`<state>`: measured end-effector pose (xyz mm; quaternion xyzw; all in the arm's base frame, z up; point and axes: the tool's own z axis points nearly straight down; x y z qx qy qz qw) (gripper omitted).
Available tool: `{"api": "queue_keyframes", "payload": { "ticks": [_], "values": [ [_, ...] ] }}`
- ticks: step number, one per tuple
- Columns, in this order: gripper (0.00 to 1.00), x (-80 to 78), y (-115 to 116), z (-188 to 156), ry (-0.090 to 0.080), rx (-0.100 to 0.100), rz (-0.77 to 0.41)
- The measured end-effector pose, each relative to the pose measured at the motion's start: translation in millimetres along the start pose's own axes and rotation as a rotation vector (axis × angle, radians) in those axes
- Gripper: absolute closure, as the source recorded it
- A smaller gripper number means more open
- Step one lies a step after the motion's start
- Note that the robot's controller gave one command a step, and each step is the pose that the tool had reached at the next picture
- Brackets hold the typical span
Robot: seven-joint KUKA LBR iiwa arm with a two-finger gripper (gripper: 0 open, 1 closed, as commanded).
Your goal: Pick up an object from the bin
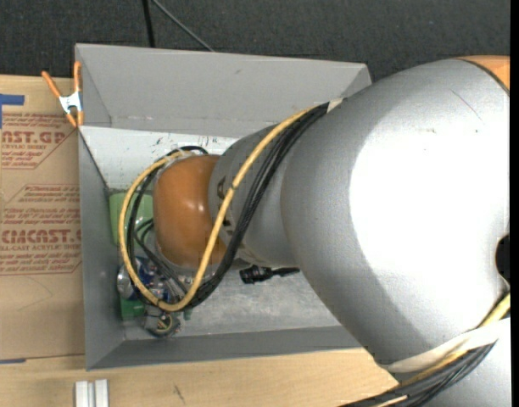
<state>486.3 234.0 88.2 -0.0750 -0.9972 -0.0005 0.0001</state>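
The grey metal bin (217, 83) is the reference for everything here. The silver arm (395, 202) comes in over the bin's right rim and covers the right and middle of its floor. Its orange wrist cover (187, 206) sits above the left half of the bin, looped round by yellow and black cables (215, 223). Below that cover the gripper (152, 299) is low in the bin's near-left corner, close to the left wall and the front wall. Wiring and the wrist hide its working end, so I cannot tell whether it is apart, together or clamped on anything. Two things lie next to it. A pale green block (117, 217) lies against the bin's left wall, partly behind the cable loop. A darker green piece (128, 309) lies right in the near-left corner, just beside the gripper and perhaps touching it, though the contact is hidden. A small black part (259, 273) lies on the bare floor nearer the bin's middle, at the edge of the arm. I cannot tell whether it is loose or belongs to the robot.
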Motion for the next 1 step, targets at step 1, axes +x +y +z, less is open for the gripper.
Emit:
{"api": "queue_keyframes", "payload": {
  "ticks": [1],
  "values": [
    [1.00,-1.0,1.7,-94.5,-0.006,-0.004,-0.002]
  ]
}}
